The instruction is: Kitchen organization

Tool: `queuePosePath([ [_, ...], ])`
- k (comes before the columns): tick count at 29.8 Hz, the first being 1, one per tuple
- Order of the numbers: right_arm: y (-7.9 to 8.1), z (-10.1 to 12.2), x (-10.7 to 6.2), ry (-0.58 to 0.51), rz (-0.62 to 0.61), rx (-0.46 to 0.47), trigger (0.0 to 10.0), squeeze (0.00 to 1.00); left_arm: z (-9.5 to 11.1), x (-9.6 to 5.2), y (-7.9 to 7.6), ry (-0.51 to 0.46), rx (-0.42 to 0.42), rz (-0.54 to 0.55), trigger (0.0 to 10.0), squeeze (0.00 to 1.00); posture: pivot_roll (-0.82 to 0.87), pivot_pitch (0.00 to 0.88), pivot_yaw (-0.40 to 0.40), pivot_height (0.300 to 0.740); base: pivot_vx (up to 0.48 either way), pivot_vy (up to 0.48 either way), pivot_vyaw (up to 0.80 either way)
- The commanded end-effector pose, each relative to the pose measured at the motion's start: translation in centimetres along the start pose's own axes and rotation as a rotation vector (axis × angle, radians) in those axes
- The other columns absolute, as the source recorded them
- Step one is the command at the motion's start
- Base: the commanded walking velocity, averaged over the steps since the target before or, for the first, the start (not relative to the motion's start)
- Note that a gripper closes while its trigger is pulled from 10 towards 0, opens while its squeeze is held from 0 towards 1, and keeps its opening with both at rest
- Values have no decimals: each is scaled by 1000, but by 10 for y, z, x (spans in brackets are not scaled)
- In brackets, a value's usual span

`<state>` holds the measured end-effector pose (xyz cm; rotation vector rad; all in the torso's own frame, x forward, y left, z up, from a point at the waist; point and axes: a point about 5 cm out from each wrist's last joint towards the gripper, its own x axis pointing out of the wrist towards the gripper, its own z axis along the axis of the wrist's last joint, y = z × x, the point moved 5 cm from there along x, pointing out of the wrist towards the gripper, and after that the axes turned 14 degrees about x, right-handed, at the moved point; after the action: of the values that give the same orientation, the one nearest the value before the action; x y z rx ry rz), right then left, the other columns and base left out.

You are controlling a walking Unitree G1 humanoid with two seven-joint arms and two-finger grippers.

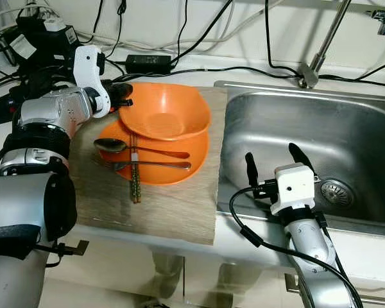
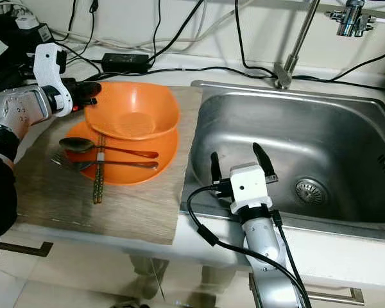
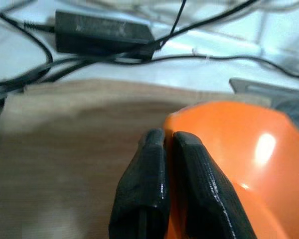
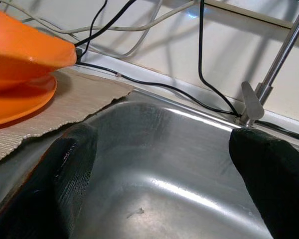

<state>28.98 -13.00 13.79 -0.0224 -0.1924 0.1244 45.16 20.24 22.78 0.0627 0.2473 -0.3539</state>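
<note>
An orange bowl [image 1: 165,110] sits tilted on an orange plate [image 1: 167,165], both on a wooden board [image 1: 173,208] just left of the steel sink [image 1: 346,138]. The left gripper [image 1: 123,95] is at the bowl's far-left rim; in the left wrist view its two black fingers [image 3: 144,194] are pressed together on that rim, one inside the bowl and one outside. On the plate, in front of the bowl, lie a spoon [image 1: 115,145] and a fork [image 1: 147,165] pointing toward the sink, with a pair of chopsticks [image 1: 135,176] crossing them and reaching past the plate's near edge onto the board. The right gripper [image 1: 279,163] hovers over the sink's near-left corner, its fingers spread wide apart and holding nothing. A drain [image 1: 335,192] sits in the sink's basin to the right of that gripper. A faucet [image 1: 321,45] rises behind the sink. A black power adapter [image 1: 149,62] and cables [image 1: 199,38] lie on the counter behind the board.
</note>
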Motion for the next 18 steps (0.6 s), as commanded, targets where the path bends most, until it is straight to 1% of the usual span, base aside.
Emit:
queuePosePath([
  [1,-3,-24,-7,97,-16,-1,10000,0,17,0,-1,-45,22,5,0,0,-26,15,41,740,0,0,0],
  [6,-3,-24,-7,98,-14,-2,10000,0,14,-1,3,-33,42,24,0,0,-27,12,41,740,0,0,0],
  [7,-3,-24,-7,99,-14,-3,10000,0,11,-2,5,-22,49,26,0,0,-27,12,41,740,0,0,0],
  [11,-3,-26,-8,104,-14,-4,10000,0,9,-4,8,-15,43,36,0,0,-26,12,39,740,0,0,0],
  [15,-2,-26,-8,106,-12,-1,10000,0,6,-4,8,-1,51,27,0,0,-25,13,39,740,0,0,0],
  [16,-2,-26,-7,107,-10,-1,10000,0,2,-4,8,13,55,25,0,0,-24,15,38,740,0,0,0],
  [17,-1,-26,-7,108,-9,1,10000,0,-7,-4,8,43,63,25,0,0,-24,17,39,740,0,0,0],
  [18,-1,-26,-7,108,-8,1,10000,0,-10,-3,9,52,64,27,0,0,-24,17,39,740,0,0,0],
])
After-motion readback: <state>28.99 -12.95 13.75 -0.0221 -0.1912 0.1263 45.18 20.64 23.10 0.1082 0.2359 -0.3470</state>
